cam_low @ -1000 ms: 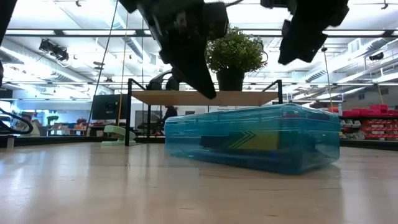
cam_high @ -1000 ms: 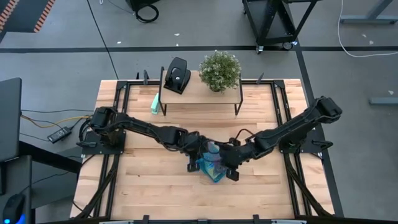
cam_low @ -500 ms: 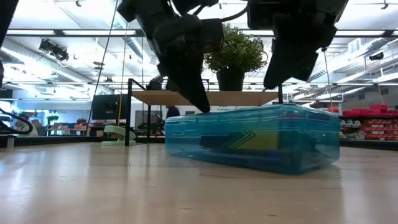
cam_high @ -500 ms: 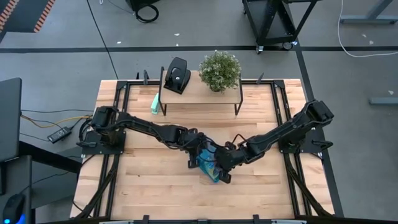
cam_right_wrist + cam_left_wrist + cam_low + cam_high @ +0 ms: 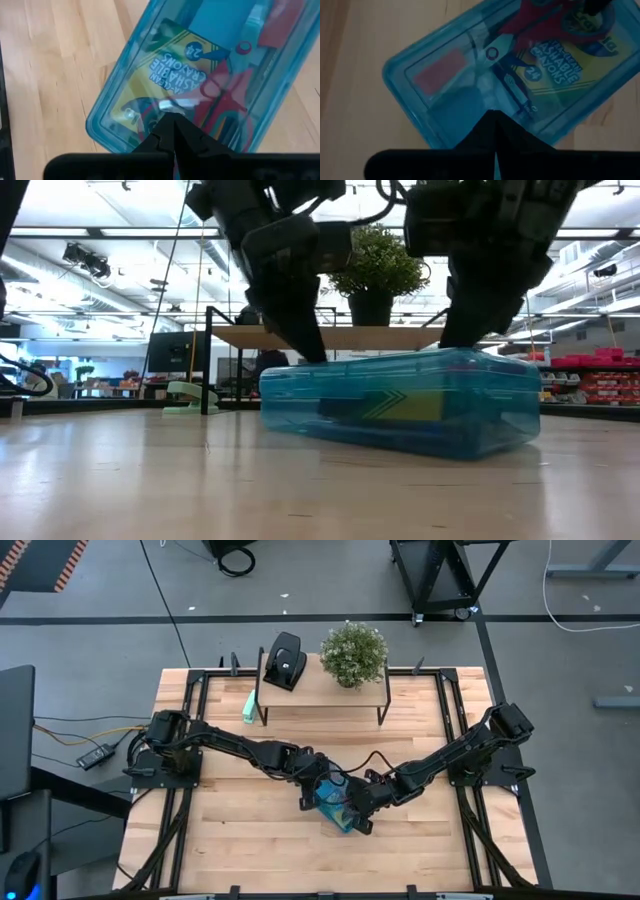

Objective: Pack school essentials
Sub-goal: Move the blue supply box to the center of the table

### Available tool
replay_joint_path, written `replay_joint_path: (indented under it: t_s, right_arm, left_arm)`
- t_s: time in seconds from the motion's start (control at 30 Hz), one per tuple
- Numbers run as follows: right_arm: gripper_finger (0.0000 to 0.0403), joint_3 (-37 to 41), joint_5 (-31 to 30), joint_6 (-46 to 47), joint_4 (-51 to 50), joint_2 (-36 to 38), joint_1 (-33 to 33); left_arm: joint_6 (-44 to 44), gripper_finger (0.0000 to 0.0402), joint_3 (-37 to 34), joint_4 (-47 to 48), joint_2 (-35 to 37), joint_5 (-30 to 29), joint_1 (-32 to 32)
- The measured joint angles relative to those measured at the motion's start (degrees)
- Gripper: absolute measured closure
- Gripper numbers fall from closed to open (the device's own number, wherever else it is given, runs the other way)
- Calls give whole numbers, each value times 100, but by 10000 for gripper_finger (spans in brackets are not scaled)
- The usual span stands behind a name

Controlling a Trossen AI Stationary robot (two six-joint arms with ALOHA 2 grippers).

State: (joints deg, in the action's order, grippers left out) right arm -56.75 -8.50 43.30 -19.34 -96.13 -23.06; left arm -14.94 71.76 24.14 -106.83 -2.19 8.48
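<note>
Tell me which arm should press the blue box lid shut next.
Either, slightly the right: the right gripper and left gripper both rest shut on the blue box lid; the right looks nearer its middle.

Both dark grippers, left [image 5: 312,784] and right [image 5: 362,806], crowd the lid of the closed translucent blue plastic case [image 5: 400,402]. Bare wooden tabletop [image 5: 250,840] lies open around it; the raised wooden shelf [image 5: 322,692] blocks the far side.

Right claw [image 5: 470,340] lowered onto blue case [image 5: 400,405]; case nudged left.
</note>
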Motion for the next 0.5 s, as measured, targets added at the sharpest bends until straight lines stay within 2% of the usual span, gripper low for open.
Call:
replay_joint_path:
  t_s: [0.27,0.5]
  right_arm:
    - [395,195,100,-96,46,32,43]
    - [395,205,193,-526,-19,26,461]
  left_arm:
    - [-402,386,-159,-13,11,42,223]
    - [-776,394,-169,-5,33,289,472]
